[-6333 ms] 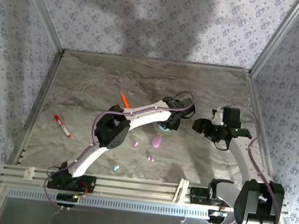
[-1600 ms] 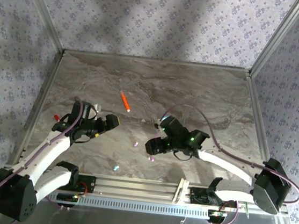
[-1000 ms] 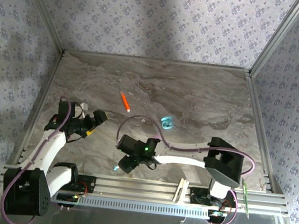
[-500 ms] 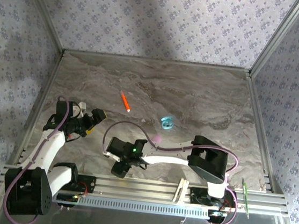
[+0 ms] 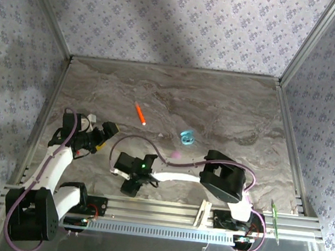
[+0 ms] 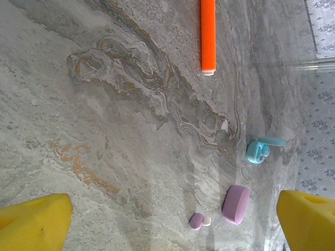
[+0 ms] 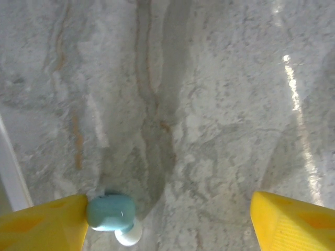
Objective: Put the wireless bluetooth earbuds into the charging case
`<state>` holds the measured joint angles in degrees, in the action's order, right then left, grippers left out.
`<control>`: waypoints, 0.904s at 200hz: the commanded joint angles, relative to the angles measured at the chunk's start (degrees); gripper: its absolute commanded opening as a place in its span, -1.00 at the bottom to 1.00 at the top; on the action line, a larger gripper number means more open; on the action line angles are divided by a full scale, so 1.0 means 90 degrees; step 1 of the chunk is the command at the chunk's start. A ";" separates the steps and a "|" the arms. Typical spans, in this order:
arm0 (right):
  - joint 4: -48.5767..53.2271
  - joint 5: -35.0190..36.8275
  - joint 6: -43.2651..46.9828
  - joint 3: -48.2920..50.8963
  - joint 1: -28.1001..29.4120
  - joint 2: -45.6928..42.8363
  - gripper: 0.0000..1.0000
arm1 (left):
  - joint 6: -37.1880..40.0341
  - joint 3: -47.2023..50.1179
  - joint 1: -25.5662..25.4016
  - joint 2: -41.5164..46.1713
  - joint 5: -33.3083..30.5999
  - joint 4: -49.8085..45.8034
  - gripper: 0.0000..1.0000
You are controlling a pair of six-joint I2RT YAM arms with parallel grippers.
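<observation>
cyan case [image 6: 256, 152] lid-up, contents unclear | pink case [image 6: 235, 204] shut | left pincer [image 6: 174, 201] released | right pincer [image 7: 168, 201] released, cyan earbud [image 7: 109, 212] against finger [image 7: 42, 222]

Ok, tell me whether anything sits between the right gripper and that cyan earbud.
Nothing visible does. The cyan earbud lies on the bare table between the right gripper's open fingers, beside one of them.

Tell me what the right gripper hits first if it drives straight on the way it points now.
Probably the marble tabletop: the right gripper points down at it, jaws open. The cyan earbud lies just inside one jaw, which may brush it on the way; depth is unclear.
</observation>
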<state>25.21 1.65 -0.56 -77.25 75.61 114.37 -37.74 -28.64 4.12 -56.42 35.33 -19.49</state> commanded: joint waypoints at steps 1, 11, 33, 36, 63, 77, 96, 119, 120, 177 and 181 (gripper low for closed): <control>0.0283 0.0292 -0.0020 -0.0230 -0.0155 0.0154 0.62 | 0.0148 -0.0079 0.0039 -0.0056 0.0098 0.0018 1.00; 0.0280 0.0308 -0.0049 -0.0245 -0.0211 0.0182 0.62 | 0.0143 -0.0084 0.0032 -0.0068 0.0098 0.0017 1.00; 0.0275 0.0349 -0.0121 -0.0277 -0.0316 0.0183 0.61 | 0.0150 -0.0080 0.0040 -0.0078 0.0098 0.0018 1.00; 0.0285 0.0348 -0.0137 -0.0275 -0.0330 0.0183 0.61 | 0.0150 -0.0084 0.0033 -0.0087 0.0098 0.0017 0.99; 0.0325 0.0407 -0.0273 -0.0322 -0.0466 0.0178 0.61 | 0.0156 -0.0089 0.0040 -0.0088 0.0098 0.0019 1.00; 0.0364 0.0446 -0.0370 -0.0329 -0.0538 0.0157 0.60 | 0.0157 -0.0089 0.0036 -0.0087 0.0095 0.0010 0.99; 0.0406 0.0351 -0.0460 -0.0313 -0.0580 0.0038 0.60 | 0.0165 -0.0077 0.0037 -0.0079 0.0088 -0.0009 0.99; 0.0317 -0.0021 -0.0655 -0.0231 -0.0579 -0.0307 0.60 | 0.0175 -0.0094 0.0039 -0.0014 0.0017 -0.0087 1.00; 0.0311 -0.0044 -0.0673 -0.0223 -0.0584 -0.0321 0.60 | 0.0172 -0.0091 0.0040 -0.0007 0.0008 -0.0094 1.00; -0.0099 -0.0864 -0.2313 0.0401 -0.0948 -0.1126 0.42 | 0.0172 -0.0262 -0.0136 0.0732 -0.0600 -0.0830 1.00; -0.0192 -0.0935 -0.2477 0.0517 -0.0998 -0.1194 0.38 | 0.0159 -0.0266 -0.0206 0.0829 -0.0672 -0.0895 0.99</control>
<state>25.45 -2.11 -12.32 -76.75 69.23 107.59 -36.97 -28.71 3.86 -52.77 32.58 -22.68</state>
